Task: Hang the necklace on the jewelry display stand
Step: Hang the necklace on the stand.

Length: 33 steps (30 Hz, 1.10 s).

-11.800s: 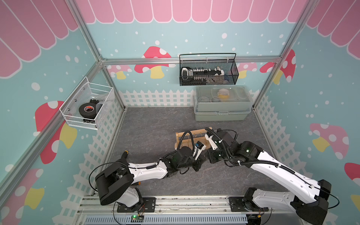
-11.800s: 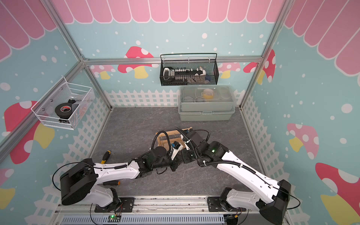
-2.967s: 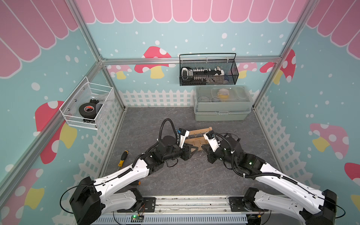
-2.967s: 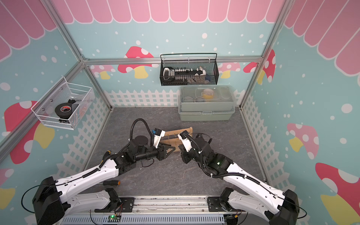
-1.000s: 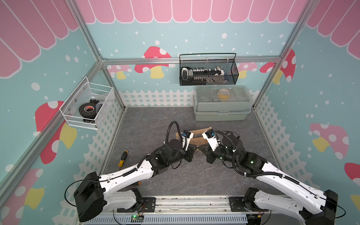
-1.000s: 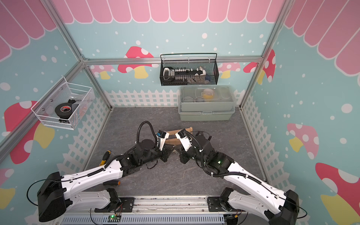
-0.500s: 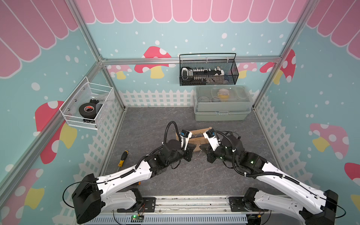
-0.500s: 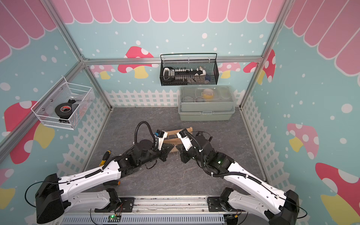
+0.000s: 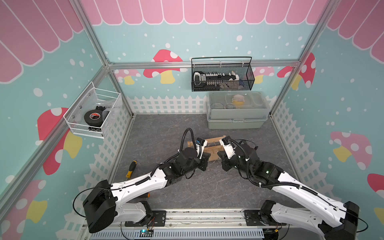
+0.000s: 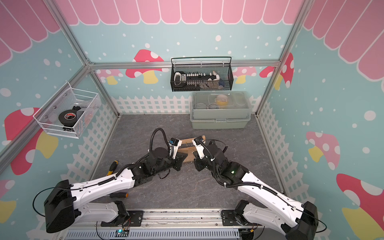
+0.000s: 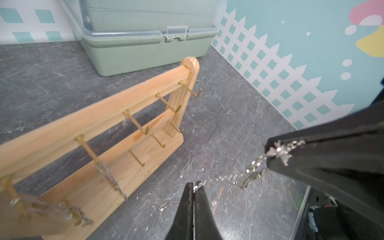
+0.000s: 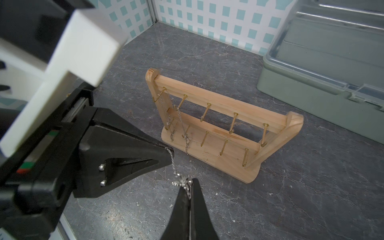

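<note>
Both pairs are pinched fully shut on the necklace: my left fingers clamp one bit of chain, my right fingers another. It runs as a short span between them, in the air just in front of the jewelry display stand, on its hook side, on no hook yet.

My worry is that span. It looks too short to drop over a hook, and drawing the arms apart could drag the thin chain out of a pinch or strain it. Two chains hang at one end of the stand, so a careless approach there may tangle. The stand looks light, and a nudge could slide or tip it on the bench.

I cannot tell whether the clasp is fastened. The necklace is too fine to find in either top view, where the wrists cover the fingertips. In the left wrist view the stand's near end is blurred
</note>
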### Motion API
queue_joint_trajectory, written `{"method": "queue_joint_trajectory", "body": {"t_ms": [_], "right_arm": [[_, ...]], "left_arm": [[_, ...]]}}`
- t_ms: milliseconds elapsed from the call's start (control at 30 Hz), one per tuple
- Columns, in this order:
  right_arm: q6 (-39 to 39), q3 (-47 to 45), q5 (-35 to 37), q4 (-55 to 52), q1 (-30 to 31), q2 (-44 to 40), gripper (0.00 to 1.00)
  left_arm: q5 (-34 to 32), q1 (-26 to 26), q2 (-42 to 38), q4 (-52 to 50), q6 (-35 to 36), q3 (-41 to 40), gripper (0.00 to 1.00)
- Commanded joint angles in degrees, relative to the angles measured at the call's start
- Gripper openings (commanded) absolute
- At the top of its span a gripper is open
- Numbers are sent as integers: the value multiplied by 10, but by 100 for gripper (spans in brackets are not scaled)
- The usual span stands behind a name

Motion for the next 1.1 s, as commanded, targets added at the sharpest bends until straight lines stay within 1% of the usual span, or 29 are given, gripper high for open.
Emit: {"method": "queue_joint_trajectory", "body": {"t_ms": [0, 200, 300, 500, 600, 867, 1067], "right_arm": [[-12, 15, 27, -4, -6, 10, 1], [-21, 23, 51, -8, -36, 34, 1], [-21, 23, 51, -8, -58, 41, 1], [-23, 14, 37, 4, -95, 43, 1], [-26, 7, 32, 12, -113, 45, 1], [-34, 5, 11, 32, -149, 64, 1], [-40, 5, -7, 43, -162, 79, 1]], "left_arm": [[-5, -3, 18, 7, 8, 32, 2], [-7, -3, 57, 14, 6, 60, 2], [-2, -3, 76, 11, 7, 78, 2], [30, -3, 117, -6, 11, 120, 2], [33, -3, 139, -12, 8, 137, 2], [13, -3, 177, -20, 4, 178, 2], [0, 2, 195, -20, 2, 197, 2]]}}
